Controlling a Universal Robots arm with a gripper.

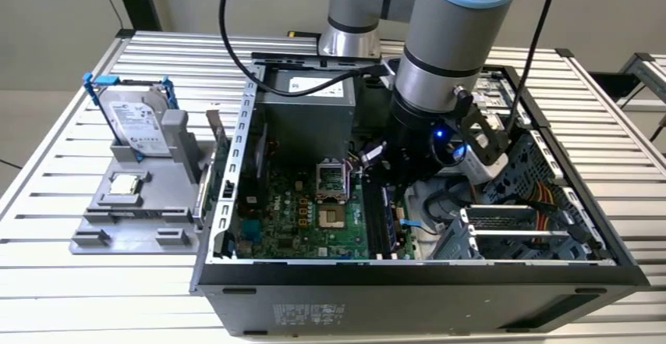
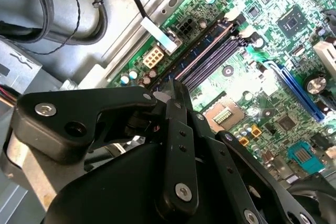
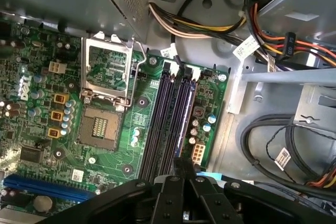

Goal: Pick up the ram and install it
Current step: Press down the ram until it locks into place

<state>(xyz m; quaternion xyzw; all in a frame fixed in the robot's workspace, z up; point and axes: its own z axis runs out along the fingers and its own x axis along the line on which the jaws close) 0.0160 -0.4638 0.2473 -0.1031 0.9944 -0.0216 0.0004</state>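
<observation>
Inside computer case (image 1: 416, 278): motherboard (image 1: 302, 215), ram (image 3: 185, 114).

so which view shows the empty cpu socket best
The first wrist view: the CPU socket sits unobstructed with its metal retention frame flipped open beside it. The exterior view shows the socket small, beside the arm. In the second wrist view the socket is partly cut off by the gripper.

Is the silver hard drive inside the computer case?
No, the hard drive stands in a gray holder on the table, outside the case.
</observation>
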